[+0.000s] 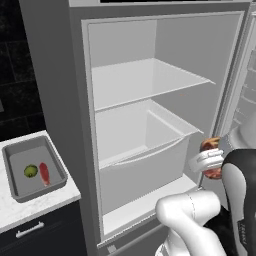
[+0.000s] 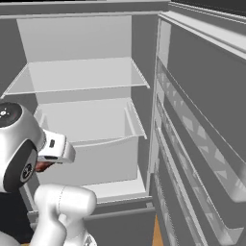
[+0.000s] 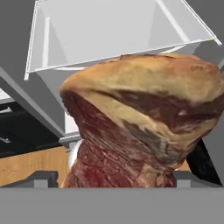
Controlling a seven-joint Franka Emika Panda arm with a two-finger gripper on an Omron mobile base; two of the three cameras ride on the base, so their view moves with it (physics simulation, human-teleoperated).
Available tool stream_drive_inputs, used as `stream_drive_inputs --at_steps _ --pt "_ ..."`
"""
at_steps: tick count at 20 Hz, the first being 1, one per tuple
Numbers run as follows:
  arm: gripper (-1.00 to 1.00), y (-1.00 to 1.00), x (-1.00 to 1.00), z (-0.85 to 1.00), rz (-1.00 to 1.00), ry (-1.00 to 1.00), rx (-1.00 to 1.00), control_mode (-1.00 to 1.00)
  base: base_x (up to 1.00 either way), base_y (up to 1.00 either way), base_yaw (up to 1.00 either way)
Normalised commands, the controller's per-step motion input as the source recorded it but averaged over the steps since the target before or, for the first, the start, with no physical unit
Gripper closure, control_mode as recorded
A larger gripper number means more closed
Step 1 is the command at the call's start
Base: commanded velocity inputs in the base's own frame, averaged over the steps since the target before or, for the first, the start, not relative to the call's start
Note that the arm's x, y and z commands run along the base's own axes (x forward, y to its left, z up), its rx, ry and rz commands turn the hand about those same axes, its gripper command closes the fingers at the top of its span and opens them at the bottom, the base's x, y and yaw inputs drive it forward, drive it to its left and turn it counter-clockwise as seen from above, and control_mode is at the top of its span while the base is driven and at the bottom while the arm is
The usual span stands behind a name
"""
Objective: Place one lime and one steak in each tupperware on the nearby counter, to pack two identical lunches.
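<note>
A: Left base view, lower left of the frame: a grey rectangular tupperware tray [image 1: 14,187] sat on the white, faintly marbled stone counter [image 1: 35,207]. Inside it lay a small green lime [image 1: 31,171] and, just beside it toward the right, a narrow red steak [image 1: 44,173].

B: Touching?

A: Could not tell; close, at most a sliver apart. Below the counter edge, a black cabinet front with a silver bar handle [image 1: 29,230].

B: And the arm?

A: White arm rose from the lower right. The two-finger gripper [image 1: 212,159] sat at the right edge of the frame, in front of the open grey refrigerator [image 1: 145,125], level with the pale closed drawer [image 1: 145,150]. A second, larger raw steak, red-brown with a tan fat cap [image 3: 140,122], sat between the jaws.

B: Jaws?

A: Spread wide, but clamped on that big steak. In the hand view the meat rose from the bottom edge and covered most of the centre; the fingertips themselves showed at the bottom, on either side of it.

B: Right base view?

A: Only a sliver of red meat [image 2: 42,166] showed at the left, under the white wrist. The door's shelving [image 2: 202,158] ran down the right side of the frame.

B: Fridge shelves?

A: Two flat clear shelves, one in the upper centre, one right above the drawer.
</note>
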Motion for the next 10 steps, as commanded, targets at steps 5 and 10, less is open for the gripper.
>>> stream_drive_inputs --at_steps 5,10 --pt "1.00 0.14 -0.29 0.00 0.00 -0.01 0.00 1.00 -0.13 0.11 0.00" --pt "1.00 0.00 0.00 0.00 0.00 0.00 0.00 1.00 -0.53 0.93 0.04"
